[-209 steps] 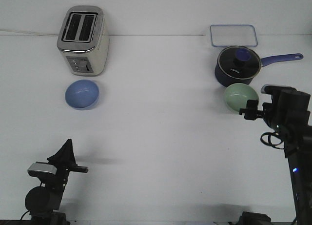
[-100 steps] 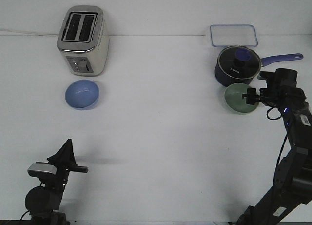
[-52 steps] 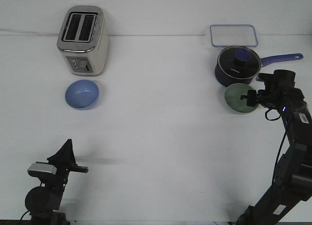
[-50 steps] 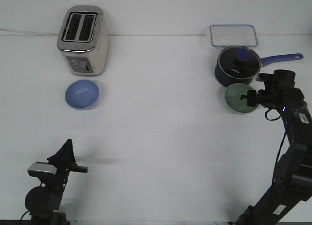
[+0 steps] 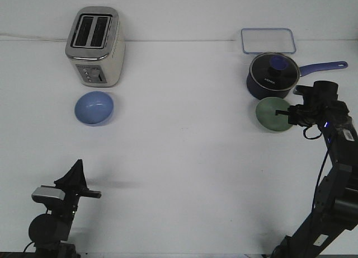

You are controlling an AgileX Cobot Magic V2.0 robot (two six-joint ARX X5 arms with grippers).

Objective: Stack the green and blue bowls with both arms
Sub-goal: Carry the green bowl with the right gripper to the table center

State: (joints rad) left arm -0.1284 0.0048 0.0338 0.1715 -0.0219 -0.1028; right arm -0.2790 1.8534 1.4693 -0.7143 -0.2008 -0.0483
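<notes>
The pale green bowl (image 5: pixel 272 113) sits on the white table just in front of the dark blue saucepan. My right gripper (image 5: pixel 291 114) is at the bowl's right rim, with its fingers closed over that rim. The bowl still rests on the table. The light blue bowl (image 5: pixel 94 107) sits upright at the left, in front of the toaster, with nothing touching it. My left gripper (image 5: pixel 77 168) is low at the near left, far from both bowls, with its fingers together and empty.
A silver toaster (image 5: pixel 94 45) stands at the back left. A dark blue saucepan with a glass lid (image 5: pixel 272 74) stands right behind the green bowl, its handle pointing right. A clear lidded container (image 5: pixel 267 41) lies behind the saucepan.
My right gripper moved down to the green bowl's right rim and stayed there. The bowl has shifted slightly to the left. The left arm and the blue bowl have not moved.
</notes>
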